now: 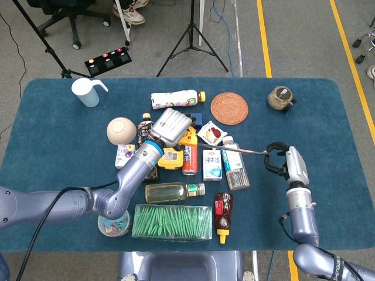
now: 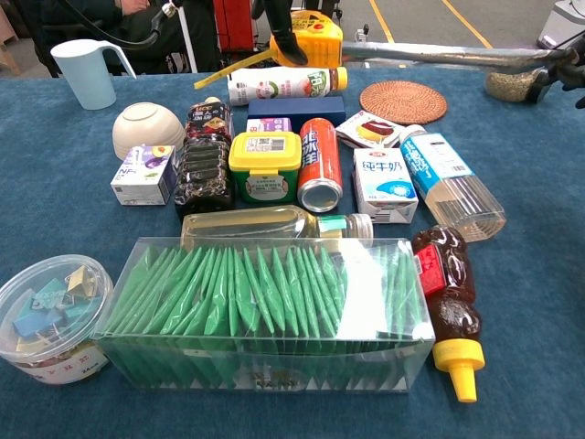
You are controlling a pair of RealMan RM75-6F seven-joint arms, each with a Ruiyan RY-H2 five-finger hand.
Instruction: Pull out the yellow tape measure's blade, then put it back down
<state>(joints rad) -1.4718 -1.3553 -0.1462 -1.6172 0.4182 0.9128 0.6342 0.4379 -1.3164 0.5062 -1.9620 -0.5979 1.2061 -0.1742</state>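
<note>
My left hand (image 1: 170,127) grips the yellow tape measure (image 1: 188,137) above the middle of the table; in the chest view the tape measure's case (image 2: 311,38) shows at the top with dark fingers (image 2: 281,35) over it. Its blade (image 1: 243,150) is drawn out to the right over the milk carton and the clear bottle. My right hand (image 1: 287,163) pinches the blade's tip at the right side of the table. In the chest view the blade (image 2: 439,55) runs level across the top toward the right hand (image 2: 569,62) at the frame's edge.
Under the blade stand a red can (image 1: 189,159), a milk carton (image 1: 211,164) and a clear bottle (image 1: 234,164). A cork mat (image 1: 229,108) and a jar (image 1: 280,98) lie behind. In front lie a box of green packets (image 1: 173,221), a honey bottle (image 1: 222,214) and a tub of clips (image 1: 113,223).
</note>
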